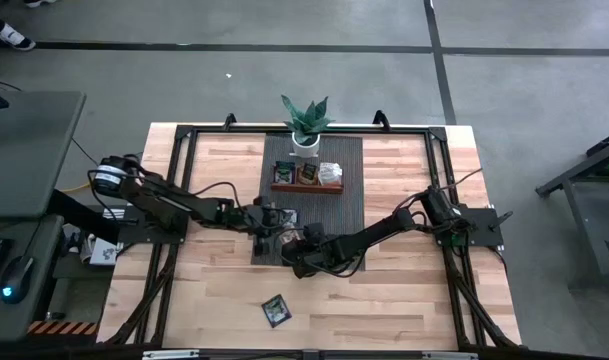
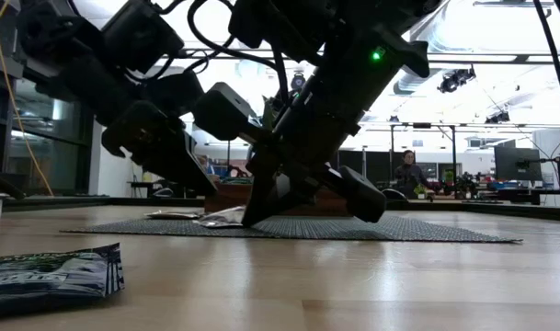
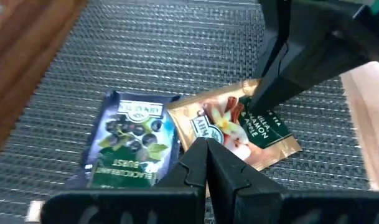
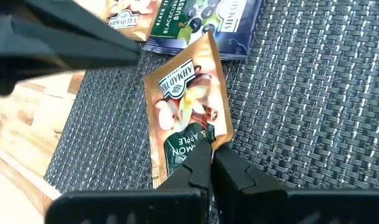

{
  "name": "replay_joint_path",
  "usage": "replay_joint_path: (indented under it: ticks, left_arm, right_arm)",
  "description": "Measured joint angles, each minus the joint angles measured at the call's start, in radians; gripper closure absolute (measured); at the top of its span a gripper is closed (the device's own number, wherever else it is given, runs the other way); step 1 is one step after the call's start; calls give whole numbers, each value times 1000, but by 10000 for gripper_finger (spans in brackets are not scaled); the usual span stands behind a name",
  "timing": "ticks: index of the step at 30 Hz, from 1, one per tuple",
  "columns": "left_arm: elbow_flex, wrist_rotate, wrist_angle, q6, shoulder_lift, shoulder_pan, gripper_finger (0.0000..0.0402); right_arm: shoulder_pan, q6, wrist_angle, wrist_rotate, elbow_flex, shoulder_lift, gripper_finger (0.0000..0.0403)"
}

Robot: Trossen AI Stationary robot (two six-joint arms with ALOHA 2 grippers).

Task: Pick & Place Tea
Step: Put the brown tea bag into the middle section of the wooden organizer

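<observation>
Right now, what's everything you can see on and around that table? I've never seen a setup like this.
Table: one, light wood, under both arms.
Mat: one, dark grey woven, at the table's middle.
Wooden tray: one, brown, on the mat's far end, sachets inside.
Potted plant: one, green in a white pot, behind the tray.
Tan sachets: two, one showing a green end, on the mat.
Blue-green sachet: one, beside the tan ones.
Loose dark sachet: one, alone on the wood near the front edge.
Person: one, seated far back in the room.
Left gripper: shut, over the mat by the sachets.
Right gripper: shut on one tan sachet's green end.
</observation>
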Motion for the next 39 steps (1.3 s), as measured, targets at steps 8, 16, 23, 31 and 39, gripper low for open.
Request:
replay_joint_path:
  ticks: [8, 16, 23, 31, 39]
  left_arm:
    - [1, -171, -206, 23, -61, -2, 401]
    - [-47, -197, -184, 50, -62, 1, 401]
    - [-51, -169, -145, 56, -62, 1, 401]
    - [-51, -142, -132, 69, -63, 1, 401]
    - [-51, -112, -116, 68, -63, 1, 401]
  right_arm:
    - [-5, -124, -62, -13, 22, -61, 403]
    - [-77, -393, -329, -120, 72, -207, 403]
    - [-216, -803, -592, -352, 227, -256, 402]
    - [-368, -1130, -934, -419, 471, -250, 402]
    - [-442, -1353, -1019, -430, 580, -250, 402]
